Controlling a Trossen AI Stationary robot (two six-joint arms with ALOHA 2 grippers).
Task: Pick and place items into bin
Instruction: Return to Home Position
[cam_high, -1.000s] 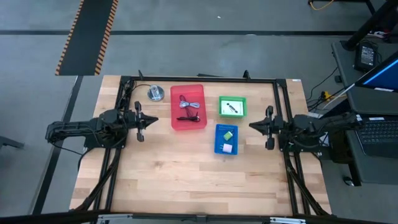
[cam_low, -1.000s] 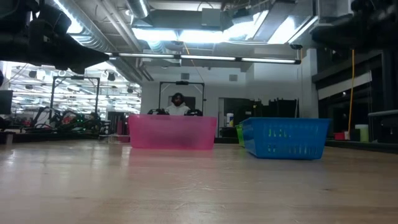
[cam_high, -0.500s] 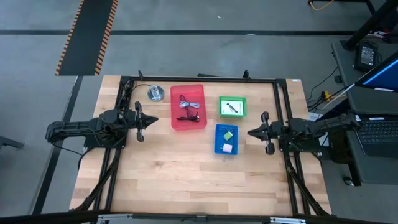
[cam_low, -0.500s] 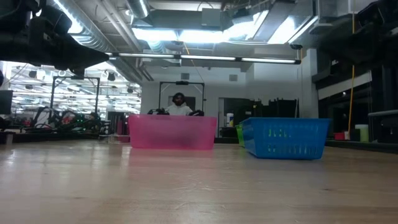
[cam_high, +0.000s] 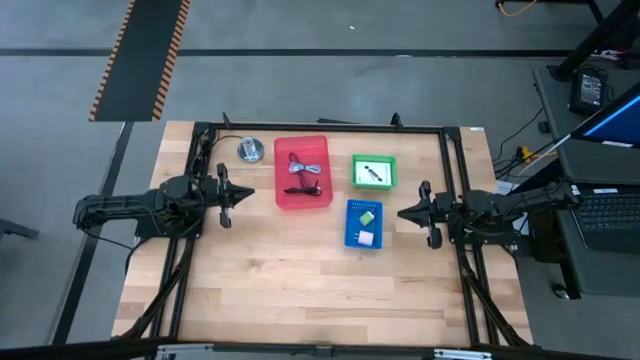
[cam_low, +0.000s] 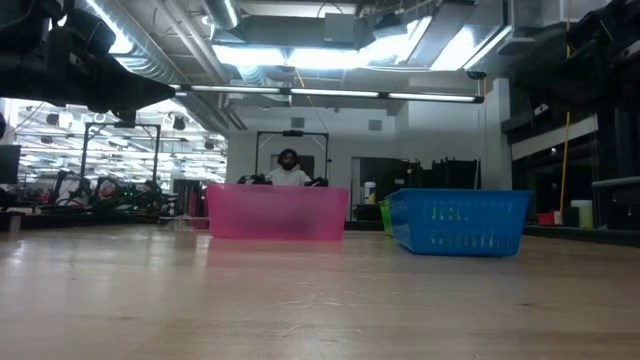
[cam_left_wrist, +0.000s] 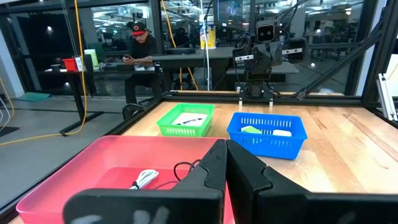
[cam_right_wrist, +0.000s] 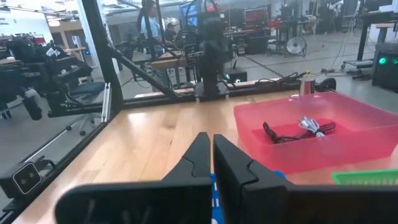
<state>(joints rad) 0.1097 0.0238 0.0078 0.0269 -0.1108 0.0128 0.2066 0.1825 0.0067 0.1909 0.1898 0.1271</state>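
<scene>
Items (cam_high: 300, 188) lie in three bins on table (cam_high: 300, 290). Left gripper (cam_high: 250, 193), fingers pressed together, empty, sits at 9 o'clock of pink bin (cam_high: 279, 170), which holds dark cord (cam_high: 302, 189) and pale cable (cam_high: 308, 166). Green bin (cam_high: 355, 172) at its 3 o'clock holds white card (cam_high: 372, 172). Blue bin (cam_high: 349, 225) at green's 6 o'clock holds green piece (cam_high: 367, 216) and white piece (cam_high: 365, 238). Right gripper (cam_high: 401, 213), fingers closed, empty, is at blue bin's 3 o'clock.

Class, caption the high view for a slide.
Pink bin, green bin, blue bin between left claw and right claw, both shut.
</scene>
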